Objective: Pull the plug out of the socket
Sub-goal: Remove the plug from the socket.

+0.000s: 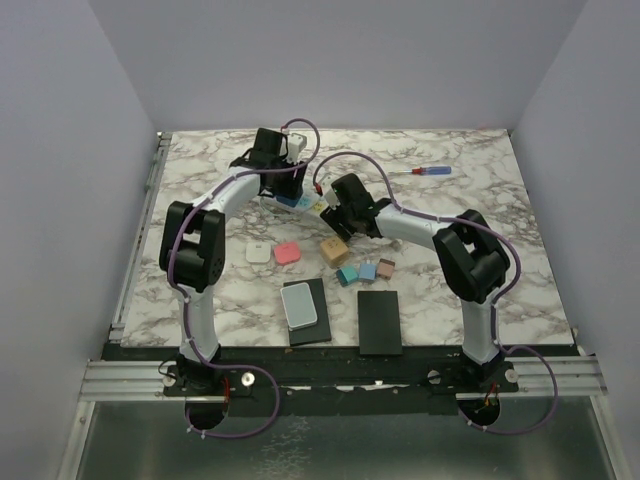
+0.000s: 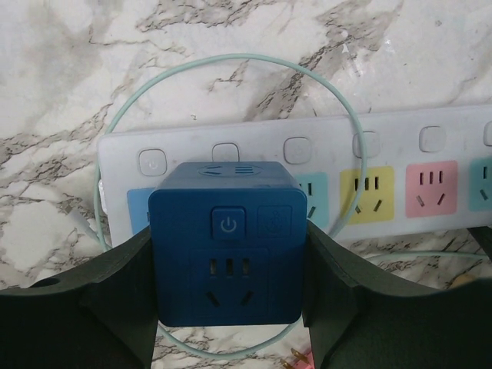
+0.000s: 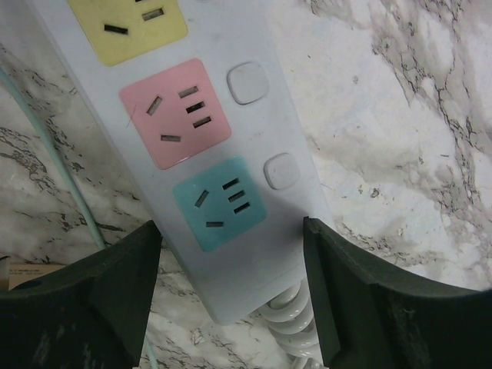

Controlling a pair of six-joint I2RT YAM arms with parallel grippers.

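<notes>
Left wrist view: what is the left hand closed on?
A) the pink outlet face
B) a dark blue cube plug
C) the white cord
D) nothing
B: the left hand has a finger pressed against each side of the dark blue cube plug, which sits at one end of the power strip.

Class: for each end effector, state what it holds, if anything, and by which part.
Left end effector: the blue cube plug, clamped by its two opposite side faces. Right end effector: closing on the socket by its two long sides at its cord end.
</notes>
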